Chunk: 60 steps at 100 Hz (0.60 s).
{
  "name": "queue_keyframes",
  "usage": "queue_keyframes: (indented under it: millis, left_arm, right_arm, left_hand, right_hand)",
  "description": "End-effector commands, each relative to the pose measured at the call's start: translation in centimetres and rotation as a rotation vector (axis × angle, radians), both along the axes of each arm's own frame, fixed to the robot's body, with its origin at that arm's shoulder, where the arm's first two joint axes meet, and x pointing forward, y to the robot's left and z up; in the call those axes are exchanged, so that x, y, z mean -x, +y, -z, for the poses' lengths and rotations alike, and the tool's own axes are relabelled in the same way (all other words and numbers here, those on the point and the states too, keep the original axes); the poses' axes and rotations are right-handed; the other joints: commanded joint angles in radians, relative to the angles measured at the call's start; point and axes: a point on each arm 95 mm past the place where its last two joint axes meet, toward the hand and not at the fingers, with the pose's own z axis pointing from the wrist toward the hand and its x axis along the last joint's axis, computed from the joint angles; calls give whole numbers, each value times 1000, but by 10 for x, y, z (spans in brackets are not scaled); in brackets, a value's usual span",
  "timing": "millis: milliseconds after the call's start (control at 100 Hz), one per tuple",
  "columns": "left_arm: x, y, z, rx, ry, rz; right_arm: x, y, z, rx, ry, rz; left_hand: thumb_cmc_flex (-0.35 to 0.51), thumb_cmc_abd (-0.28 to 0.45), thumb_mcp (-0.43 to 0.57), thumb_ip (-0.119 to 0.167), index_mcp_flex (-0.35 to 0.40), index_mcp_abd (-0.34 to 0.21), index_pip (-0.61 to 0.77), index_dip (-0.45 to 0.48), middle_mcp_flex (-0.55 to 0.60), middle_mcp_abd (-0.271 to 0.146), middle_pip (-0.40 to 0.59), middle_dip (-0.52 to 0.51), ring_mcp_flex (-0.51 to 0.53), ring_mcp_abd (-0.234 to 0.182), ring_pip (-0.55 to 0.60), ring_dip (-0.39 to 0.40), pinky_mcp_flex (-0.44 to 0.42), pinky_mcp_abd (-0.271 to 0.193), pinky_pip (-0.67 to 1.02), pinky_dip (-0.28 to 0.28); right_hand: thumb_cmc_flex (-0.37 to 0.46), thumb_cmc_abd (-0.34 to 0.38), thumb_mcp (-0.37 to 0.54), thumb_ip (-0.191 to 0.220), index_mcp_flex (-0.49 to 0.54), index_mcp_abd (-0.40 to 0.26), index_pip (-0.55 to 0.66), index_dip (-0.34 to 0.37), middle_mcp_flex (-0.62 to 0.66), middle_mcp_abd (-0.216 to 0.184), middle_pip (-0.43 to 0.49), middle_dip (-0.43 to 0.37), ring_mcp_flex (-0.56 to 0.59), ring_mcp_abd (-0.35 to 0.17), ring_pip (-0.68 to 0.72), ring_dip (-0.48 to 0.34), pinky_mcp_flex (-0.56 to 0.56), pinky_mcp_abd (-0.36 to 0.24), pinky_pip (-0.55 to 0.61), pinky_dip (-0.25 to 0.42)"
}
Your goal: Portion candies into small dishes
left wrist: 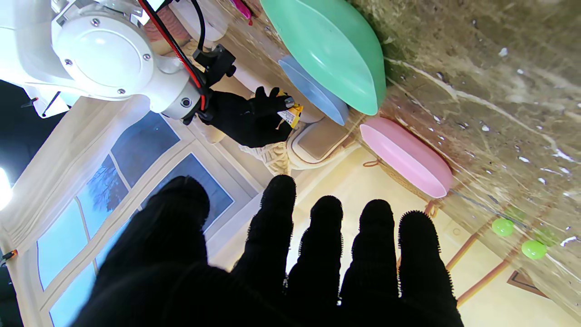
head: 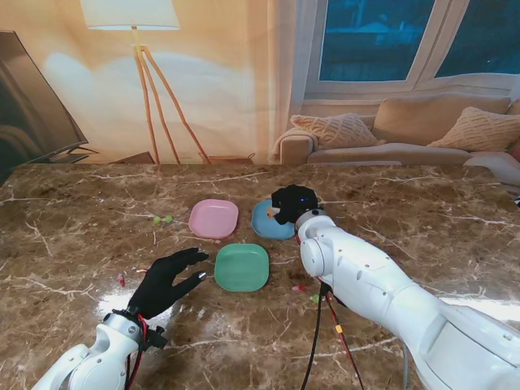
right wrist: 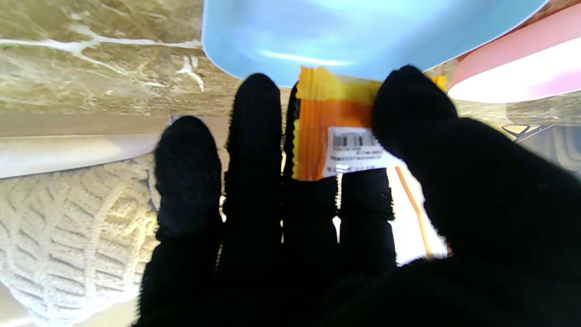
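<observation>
While pink dish adjoins, right hand grips candy.

No text can be read anywhere. The only printed thing is a white label with a barcode and lines of fine print on the orange candy wrapper, which is pinched in the right hand just above the blue dish. Its characters are too small and blurred to make out.
</observation>
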Motion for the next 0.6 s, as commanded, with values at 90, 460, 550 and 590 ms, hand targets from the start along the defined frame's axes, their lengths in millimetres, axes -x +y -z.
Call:
queue_keyframes:
  millis: [90,460,550,590]
  left_arm:
    - [3,1,3,-4,10,-2]
    - [4,3,3,-5,10,-5]
    - [4,4,2,-7,6,-6]
    - [4,4,2,-6,4,-7]
  right_arm:
    - [-1,7,1,8,30,-1]
    - [7,3,-3,33,32,-3]
    - [14,-1,-11,31,12,-2]
    - [18,-4,-16,37,9,3]
  left_hand:
    - [8,35,-23,-24,-8,-17,2,13,-32,3,-11,-15,-11,-20,-22,-8,-7,-11,-13,-5]
    - [9,34,-22,-24,-7,-16,2,13,-32,4,-11,-15,-11,-20,-22,-8,-8,-10,-13,-5]
    - [8,34,-22,-24,-6,-16,3,13,-32,4,-11,-15,-10,-20,-22,-8,-8,-10,-13,-5]
    - [8,34,-22,-24,-6,-15,3,13,-31,3,-10,-15,-11,-20,-22,-8,-7,-10,-13,-5]
  right_hand:
    - [-36,42,-2,65,-92,18,-113,29,-116,-8,-51,-9,-98,-13,-76,-60,-71,-18,-49,3]
    - [-131,62,-2,200,-178,105,-458,213,-339,4,-91,-163,-242,-19,-157,-103,-176,-23,-131,2]
    - [-139,60,-8,199,-172,102,-458,218,-338,5,-88,-170,-239,-21,-159,-106,-176,-26,-145,-2]
    - [-142,60,-10,200,-169,102,-455,228,-333,5,-88,-181,-228,-25,-175,-119,-166,-37,-164,-13]
